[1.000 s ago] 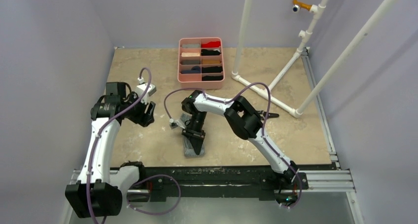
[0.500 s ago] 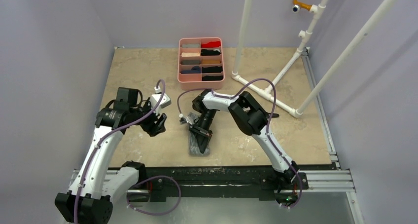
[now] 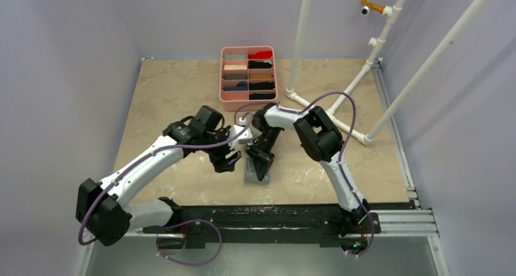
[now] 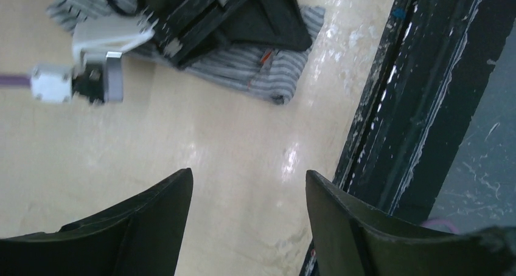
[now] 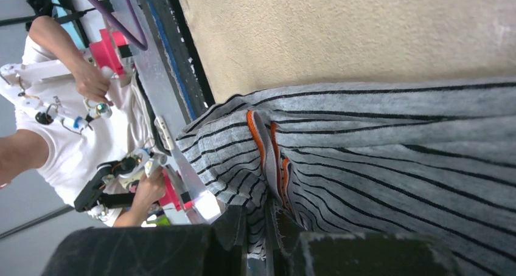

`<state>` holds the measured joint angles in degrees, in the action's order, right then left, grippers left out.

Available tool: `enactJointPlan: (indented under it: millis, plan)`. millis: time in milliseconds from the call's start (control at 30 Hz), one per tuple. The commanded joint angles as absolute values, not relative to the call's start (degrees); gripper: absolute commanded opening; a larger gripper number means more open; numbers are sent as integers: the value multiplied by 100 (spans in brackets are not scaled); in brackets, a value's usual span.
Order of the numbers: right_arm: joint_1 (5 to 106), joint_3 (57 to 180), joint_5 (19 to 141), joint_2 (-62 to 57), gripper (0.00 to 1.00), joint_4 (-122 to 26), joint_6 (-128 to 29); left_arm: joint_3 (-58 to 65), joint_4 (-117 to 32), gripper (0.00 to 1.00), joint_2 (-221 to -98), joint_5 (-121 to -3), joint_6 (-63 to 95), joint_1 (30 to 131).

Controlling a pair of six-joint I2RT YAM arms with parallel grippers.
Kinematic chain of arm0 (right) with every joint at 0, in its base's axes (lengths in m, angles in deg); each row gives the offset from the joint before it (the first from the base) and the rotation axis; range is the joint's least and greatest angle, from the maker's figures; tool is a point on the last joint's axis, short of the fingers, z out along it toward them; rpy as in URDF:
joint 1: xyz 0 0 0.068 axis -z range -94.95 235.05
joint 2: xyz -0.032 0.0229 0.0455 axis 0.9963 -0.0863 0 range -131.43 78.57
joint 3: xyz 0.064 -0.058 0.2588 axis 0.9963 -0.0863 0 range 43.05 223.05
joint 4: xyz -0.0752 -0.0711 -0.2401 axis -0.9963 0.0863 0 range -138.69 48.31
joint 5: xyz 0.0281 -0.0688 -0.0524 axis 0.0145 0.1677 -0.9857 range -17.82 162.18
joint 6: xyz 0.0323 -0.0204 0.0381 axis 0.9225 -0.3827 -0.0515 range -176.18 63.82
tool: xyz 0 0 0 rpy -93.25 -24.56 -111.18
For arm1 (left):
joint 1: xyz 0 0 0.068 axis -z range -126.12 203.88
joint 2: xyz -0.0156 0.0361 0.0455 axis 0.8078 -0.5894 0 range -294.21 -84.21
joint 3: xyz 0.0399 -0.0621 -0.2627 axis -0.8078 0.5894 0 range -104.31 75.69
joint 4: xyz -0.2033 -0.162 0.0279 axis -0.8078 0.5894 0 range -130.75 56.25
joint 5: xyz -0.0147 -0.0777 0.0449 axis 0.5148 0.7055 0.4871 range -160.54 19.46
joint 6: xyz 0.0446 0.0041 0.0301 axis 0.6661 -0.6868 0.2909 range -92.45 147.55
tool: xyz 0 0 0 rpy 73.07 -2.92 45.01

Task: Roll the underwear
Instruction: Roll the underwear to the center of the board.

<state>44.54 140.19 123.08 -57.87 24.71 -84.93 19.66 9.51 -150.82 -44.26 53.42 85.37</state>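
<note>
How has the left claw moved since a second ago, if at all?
Yes. The left claw swung right, from well left of the tray's left edge to roughly below that edge, close beside the underwear.

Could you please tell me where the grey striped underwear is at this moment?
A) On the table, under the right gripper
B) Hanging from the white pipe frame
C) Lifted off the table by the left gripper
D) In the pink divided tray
A: the grey striped underwear lies on the table with the right gripper pinching its cloth, while the left gripper stands open beside it, holding nothing.
</note>
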Motion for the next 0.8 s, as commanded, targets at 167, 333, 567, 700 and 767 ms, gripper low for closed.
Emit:
enactJointPlan:
  millis: [167,333,567,700,767]
  plan:
    - [4784,13579,10180,-6026,0,1089,-9091,1826,-1266,70,-16541,-4599,4893,9941]
    - [4917,13465,10221,-5987,0,1126,-9212,1827,-1755,70,-17064,-4768,4904,10271]
    - [4950,13436,10240,-6020,0,1199,-9333,1828,-2034,71,-17538,-4750,4946,10506]
    - [4979,13435,10259,-6018,0,1210,-9351,1924,-2112,71,-17647,-4711,4869,10521]
    - [4983,13453,10266,-6029,0,1225,-9353,2008,-2203,71,-17679,-4679,4831,10530]
